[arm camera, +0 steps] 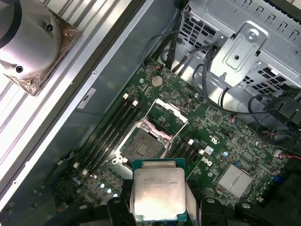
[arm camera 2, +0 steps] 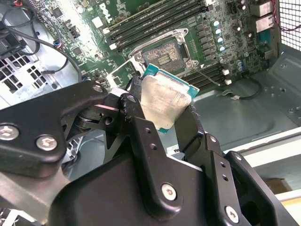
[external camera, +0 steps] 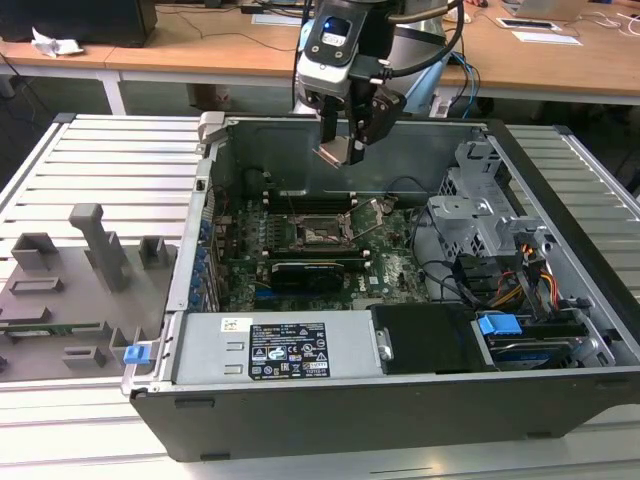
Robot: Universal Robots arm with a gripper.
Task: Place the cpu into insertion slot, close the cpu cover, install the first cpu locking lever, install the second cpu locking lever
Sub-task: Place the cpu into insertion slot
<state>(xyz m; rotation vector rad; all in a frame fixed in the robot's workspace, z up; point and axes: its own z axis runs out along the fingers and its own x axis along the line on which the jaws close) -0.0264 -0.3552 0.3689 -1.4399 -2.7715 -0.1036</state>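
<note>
My gripper (external camera: 345,140) hangs above the open computer case, shut on the cpu (external camera: 335,152). In both wrist views the cpu (arm camera 2: 164,99) (arm camera: 157,193) shows as a silvery square chip with a teal edge, pinched on two opposite sides between the black fingers (arm camera 2: 136,117). It is tilted and well above the motherboard. The insertion slot (arm camera: 142,143) (arm camera 2: 162,54) (external camera: 322,232) lies open below, its dark pin field bare. The cpu cover (arm camera: 168,114) stands flipped up along the slot's right edge.
Long black memory slots (arm camera: 110,127) flank the slot. A black card (external camera: 305,272) lies in front of it. A metal drive cage (external camera: 480,200) and cables fill the exterior view's right. The power supply (external camera: 290,350) lies in front, a grey fixture plate (external camera: 80,270) at the left.
</note>
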